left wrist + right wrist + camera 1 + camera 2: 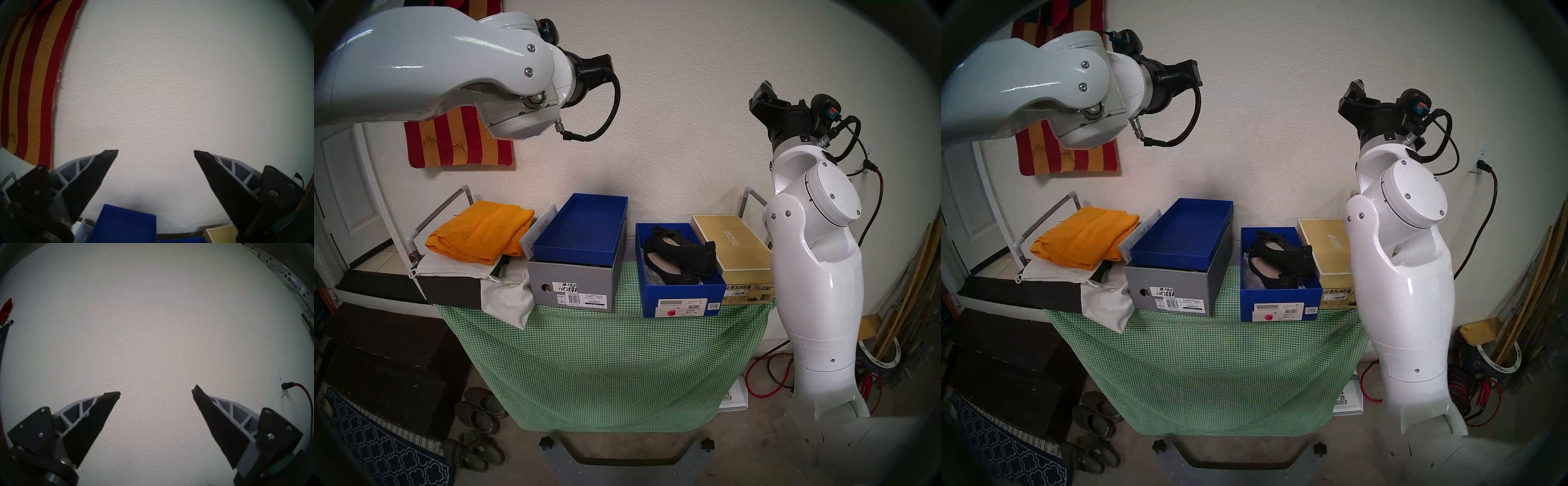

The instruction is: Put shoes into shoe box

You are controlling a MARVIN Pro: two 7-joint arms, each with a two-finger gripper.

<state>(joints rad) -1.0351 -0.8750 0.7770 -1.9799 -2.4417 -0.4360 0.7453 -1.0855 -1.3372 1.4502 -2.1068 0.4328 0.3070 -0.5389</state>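
Left gripper (156, 152): fingers spread wide, nothing between them, aimed at bare wall, high at 10 o'clock above the table. Right gripper (156, 392): likewise spread and empty, raised at 2 o'clock.

Below both, table draped in green-checked cloth (602, 356). At 9 o'clock from the work spot, grey cardboard box marked VIONIC (572, 281), carrying an upturned blue lid (582, 224). At 3 o'clock, flat gold-tan box marked MICHAEL (731, 241), just beside. Between them, deep royal-blue cardboard shoe box (680, 292), open, white label facing 6 o'clock.

Inside it, pair of black suede flats with beige insoles (667, 268): one lying low in the box, the other tilted on top, block heel (709, 249) poking above the rim at 2 o'clock.

Judged nearly done; only seating left. To finish well:
- Come down from the 2 o'clock side.
- Pinch the tilted flat by its side near the heel.
- Lift slightly and lay it alongside its mate.
- Keep clear of the thin box wall, spare the soft suede, and let go only once below the rim.
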